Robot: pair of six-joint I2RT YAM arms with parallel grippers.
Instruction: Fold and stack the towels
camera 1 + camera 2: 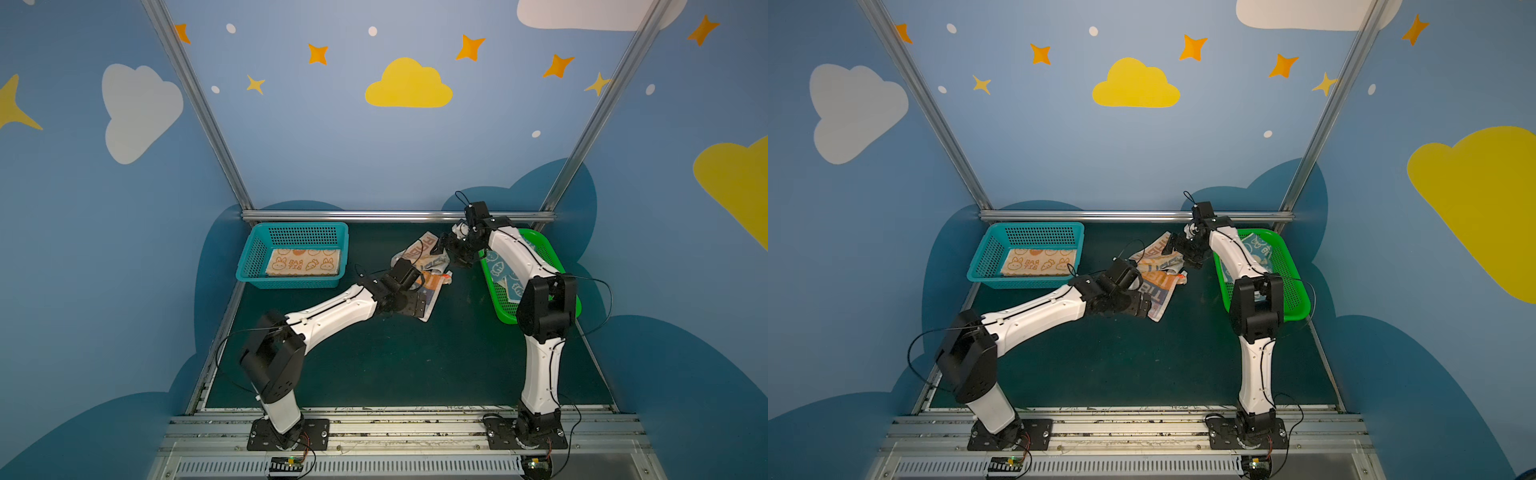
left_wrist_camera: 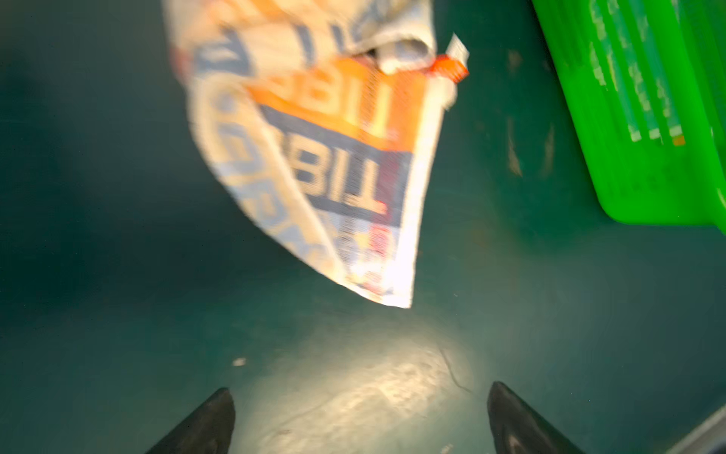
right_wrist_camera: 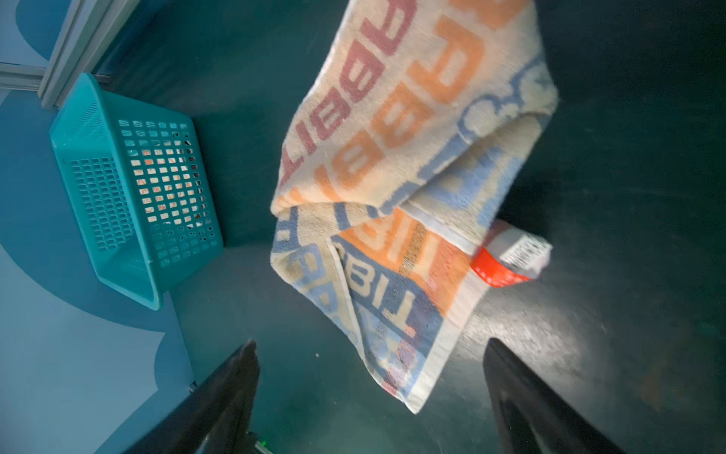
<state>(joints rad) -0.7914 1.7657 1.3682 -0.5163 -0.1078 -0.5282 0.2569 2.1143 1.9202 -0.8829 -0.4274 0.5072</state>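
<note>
A dark green table (image 1: 395, 365) carries everything. My left arm (image 1: 332, 311) stretches low from the near left edge toward the middle, and its wrist hangs over the near corner of the striped towel (image 1: 419, 249). My right arm (image 1: 540, 361) rises from the near right edge, bends at the elbow above the green basket (image 1: 500, 301), reaches toward the far edge, then folds its wrist down and leftward at the same towel.

A teal basket (image 1: 253, 253) sits in the far left corner with the orange-cream towel (image 1: 303, 262) lying flat inside. The green basket lies along the right edge and holds the blue-cream towel (image 1: 498, 266).

The striped towel lies crumpled and partly doubled over on the table between the baskets, nearer the green one. A red and white tag (image 3: 510, 259) sticks out from one edge.

The fingers of my left gripper (image 2: 361, 393) are spread wide over bare table, just short of the towel's corner. The fingers of my right gripper (image 3: 371, 346) are also spread wide above the towel, gripping nothing.
</note>
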